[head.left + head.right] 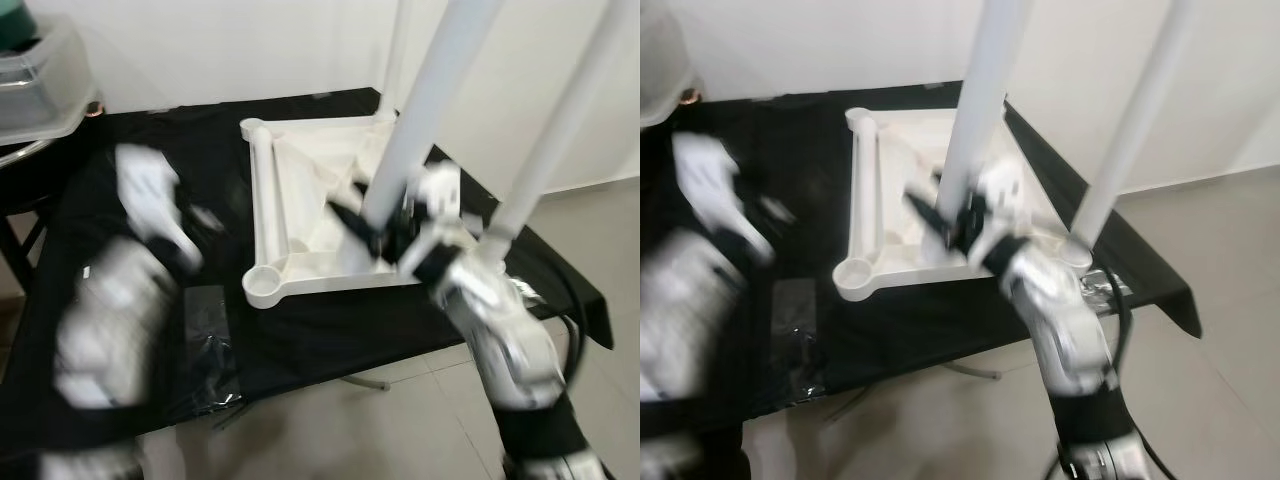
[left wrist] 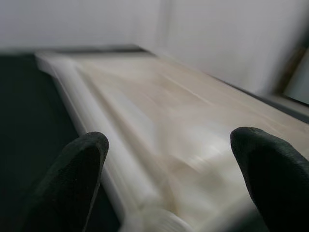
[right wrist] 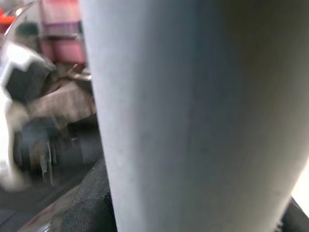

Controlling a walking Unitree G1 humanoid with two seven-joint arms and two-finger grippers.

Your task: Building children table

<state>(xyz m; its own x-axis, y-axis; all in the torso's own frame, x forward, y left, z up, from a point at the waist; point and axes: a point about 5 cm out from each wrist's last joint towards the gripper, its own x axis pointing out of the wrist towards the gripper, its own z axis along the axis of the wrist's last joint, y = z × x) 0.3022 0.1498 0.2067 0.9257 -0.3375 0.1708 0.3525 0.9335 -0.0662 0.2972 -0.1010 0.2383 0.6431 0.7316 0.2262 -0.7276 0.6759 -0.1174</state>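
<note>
Assembly looks partway done. The white tabletop [image 1: 300, 215] lies upside down on the black-covered desk [image 1: 330, 320], toward 12 o'clock from the robot. One white leg rises from its near-right part, at the corner toward 3 o'clock; a second leg is loose, held by the right tool over the near edge. A third thin white upright shows at the far-right corner, though blur makes it hard to be sure it is a leg. The near-left corner socket [image 1: 262, 283] toward 9 o'clock of the tabletop is bare, and so is the far-left one [image 1: 252, 127], so in my judgement at least two legs are left to fit.

The right tool [image 1: 385, 232] is at the foot of the loose leg, its black fingers closed around the leg; the right wrist view has the pale leg surface [image 3: 193, 116] right up against the camera. The left tool [image 2: 169, 183] is blurred with motion, held over the desk at 9 o'clock of the tabletop, fingers spread wide with nothing between them, pointed along the tabletop's raised rim.

Around: a clear plastic bin [image 1: 45, 75] at 10 o'clock and a crumpled clear bag [image 1: 212, 350] on the desk near the left arm. Nothing visibly blocks the bare sockets.
</note>
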